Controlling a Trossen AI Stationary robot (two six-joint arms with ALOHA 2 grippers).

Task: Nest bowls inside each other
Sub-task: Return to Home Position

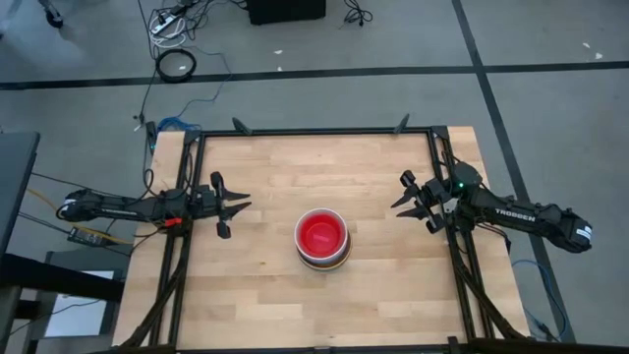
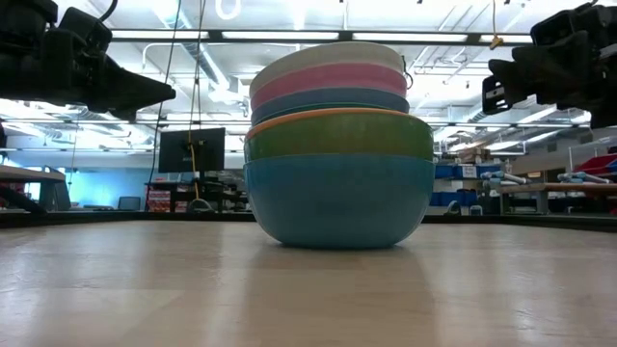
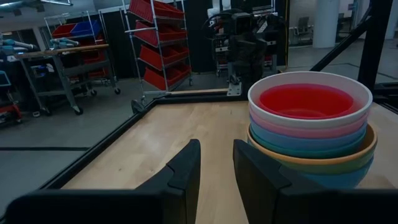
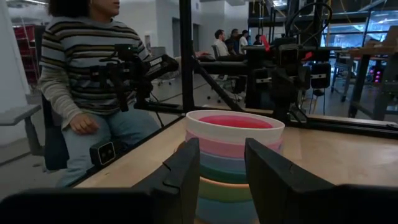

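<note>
Grey workshop floor (image 1: 550, 98) surrounds a pale wooden, black-framed desk (image 1: 256, 295), and racks of red bins (image 3: 155, 37) stand in the room beyond it. Near the desk's middle stands a stack of round smooth plastic bowls (image 1: 322, 239), nested upright one inside another. From the bottom up, largest first: a wide teal-blue bowl (image 2: 337, 202) resting on the wood, a green bowl (image 2: 337, 137), an orange bowl (image 2: 337, 114) showing only its rim, a teal-green bowl, a blue bowl (image 2: 333, 99), a pink bowl (image 2: 333, 79), a white bowl (image 2: 323, 56), and inside that a small red bowl (image 3: 305, 101) (anything smaller tucked under it is hidden). No loose bowl shows anywhere else on the desk.

The left hand (image 1: 228, 206) hangs over the desk's left side, well apart from the stack, its fingers spread and holding nothing. The right hand (image 1: 415, 204) mirrors it on the right side, likewise parted and empty, pointing toward the stack.

By my judgement the nesting is complete and the stack is placed. All that seems left is for both arms to fold away to rest.
</note>
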